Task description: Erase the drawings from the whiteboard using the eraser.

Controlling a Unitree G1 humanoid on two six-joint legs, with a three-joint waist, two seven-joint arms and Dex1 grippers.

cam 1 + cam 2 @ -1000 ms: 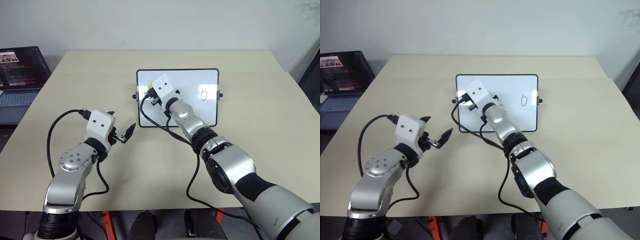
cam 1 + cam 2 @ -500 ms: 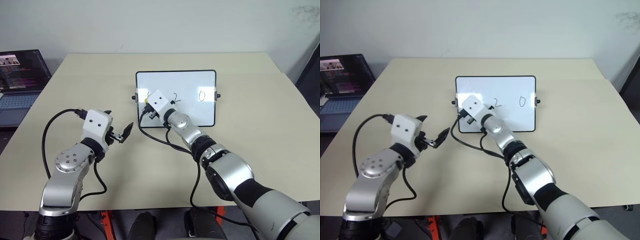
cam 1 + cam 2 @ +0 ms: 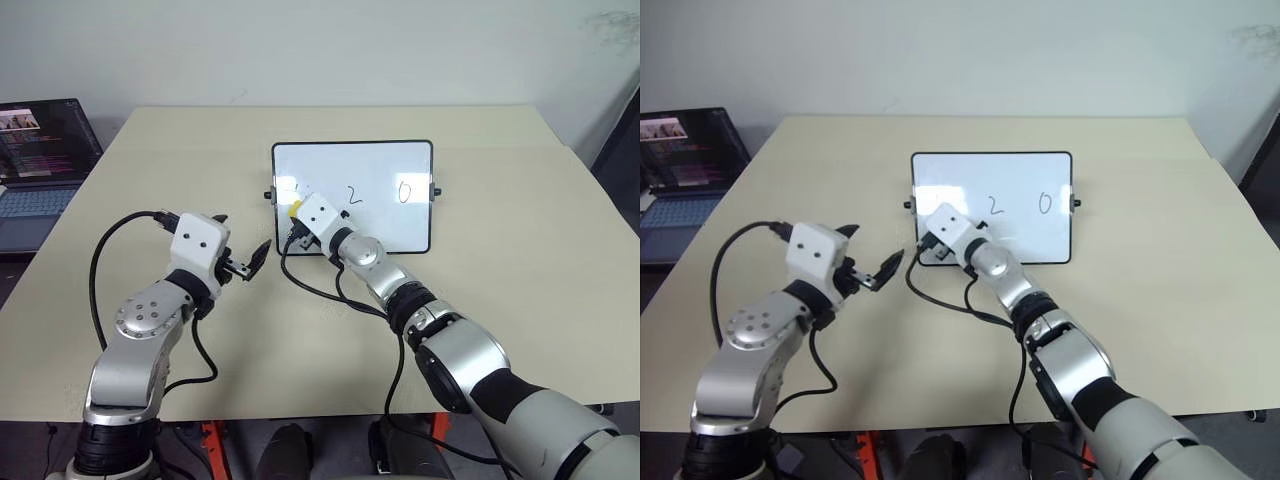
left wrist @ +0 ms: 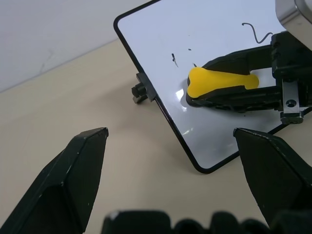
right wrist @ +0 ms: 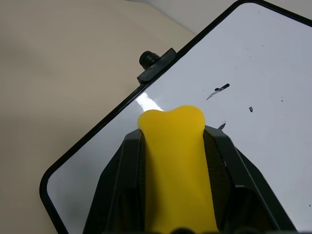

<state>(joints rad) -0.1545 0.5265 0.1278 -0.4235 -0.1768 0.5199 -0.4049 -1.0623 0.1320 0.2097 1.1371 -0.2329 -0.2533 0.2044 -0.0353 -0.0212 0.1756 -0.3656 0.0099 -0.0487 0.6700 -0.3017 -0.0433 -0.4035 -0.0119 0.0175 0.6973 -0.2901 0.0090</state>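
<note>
left eye view: the whiteboard [image 3: 352, 232] lies near the middle of the beige surface [image 3: 520, 250]. the right gripper [image 3: 293, 211] rests over the board's left part, clamped tight on the yellow eraser [image 3: 295, 208]. the drawings [image 3: 352, 193] now read "2" and "0" [image 3: 404, 190]; where the first digit would stand, faint specks remain. a laptop [image 3: 40, 160] sits off the surface's left edge.
right eye view: same layout; the left gripper [image 3: 880, 274] hovers just off the board's near left corner, its fingers spread and holding nothing.
left wrist view: the eraser lies flat against the white face near the left frame, between the right gripper's black fingers [image 4: 234, 61]; small black flecks sit just beyond it, and the curl of the "2" shows further along.
right wrist view: the eraser's yellow back points toward the board's left edge and its side knob [image 5: 148, 59]; a few smudges lie just beside its tip.
step in hand: wiping the left end of the row, with two digits left to clear.
next move: judged, a sweep over the residue, then along the row toward the "2" with the eraser kept flat on the board.
change from a second ago: the right gripper has come down the board toward its near left corner, uncovering the "2"; the left gripper stays put.
</note>
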